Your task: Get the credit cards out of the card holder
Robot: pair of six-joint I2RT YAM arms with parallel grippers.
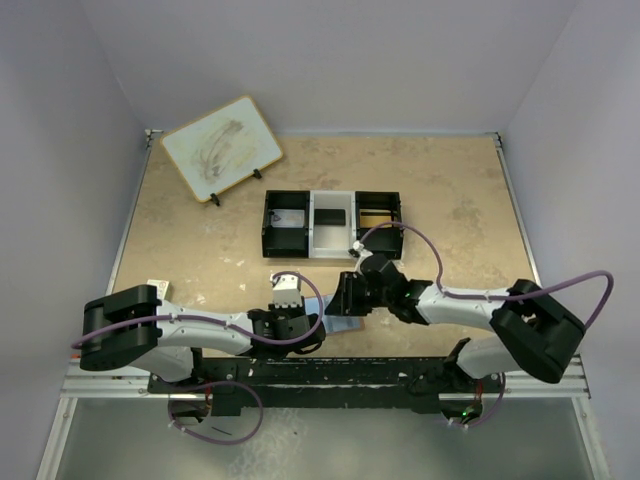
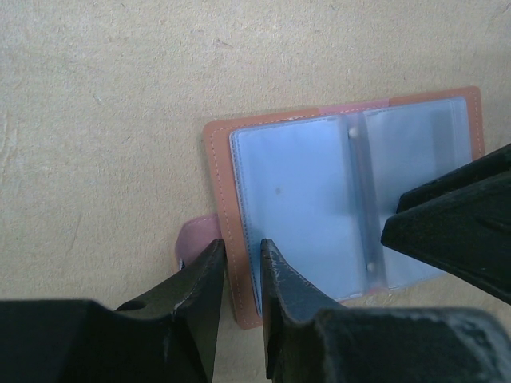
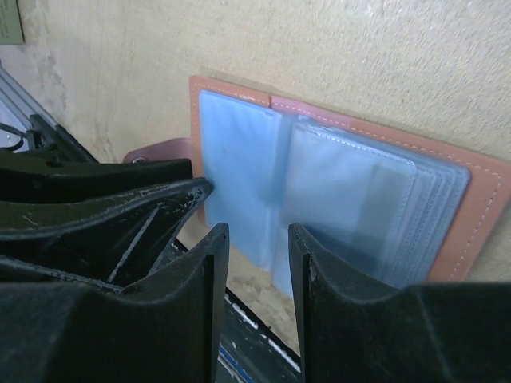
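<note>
The card holder point(image 2: 219, 183) lies open and flat on the table near the front edge, with a reddish-brown rim and pale blue clear sleeves. In the top view it shows as a bluish patch point(image 1: 343, 324) between the two grippers. My left gripper point(image 2: 241, 243) stands over its left edge, jaws a narrow gap apart and the brown rim showing between them. My right gripper point(image 3: 257, 227) is open, and the lower edge of a blue sleeve point(image 3: 239, 183) shows in its gap. A greyish credit card point(image 3: 383, 209) shows through the right-hand sleeves. Nothing is pinched in either gripper.
A black-white-black tray point(image 1: 268, 225) stands behind the grippers at mid-table. A white-and-tan board point(image 1: 222, 148) leans on a stand at the back left. The table's front edge and metal rail point(image 3: 263, 335) run just below the holder. A small tag point(image 1: 157, 287) lies at the left.
</note>
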